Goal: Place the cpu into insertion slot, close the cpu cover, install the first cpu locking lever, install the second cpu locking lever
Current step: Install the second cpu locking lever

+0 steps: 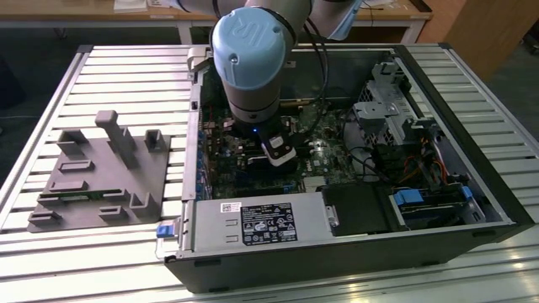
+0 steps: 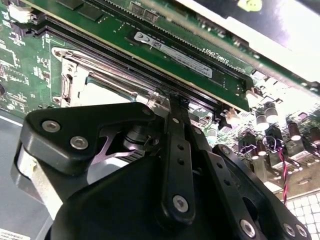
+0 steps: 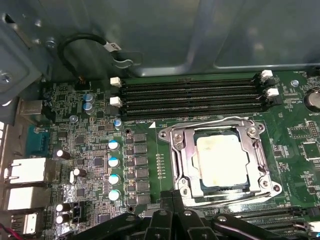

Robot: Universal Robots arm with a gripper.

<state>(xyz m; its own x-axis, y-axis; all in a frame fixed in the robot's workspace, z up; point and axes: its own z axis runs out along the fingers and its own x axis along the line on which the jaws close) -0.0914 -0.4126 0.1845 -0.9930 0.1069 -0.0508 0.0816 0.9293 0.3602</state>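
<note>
The dull silver cpu lies flat in the insertion slot on the green motherboard, framed by the closed silver cpu cover, just beside the long black memory slots.

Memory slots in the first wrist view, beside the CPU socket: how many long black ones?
4 memory slots, parallel, stacked between the case wall and the cpu cover. The gripper may hide others.

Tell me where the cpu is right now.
In the first wrist view the cpu sits in the insertion slot, framed by the cpu cover, beside the long black memory slots, with the claw at the socket's edge.
</note>
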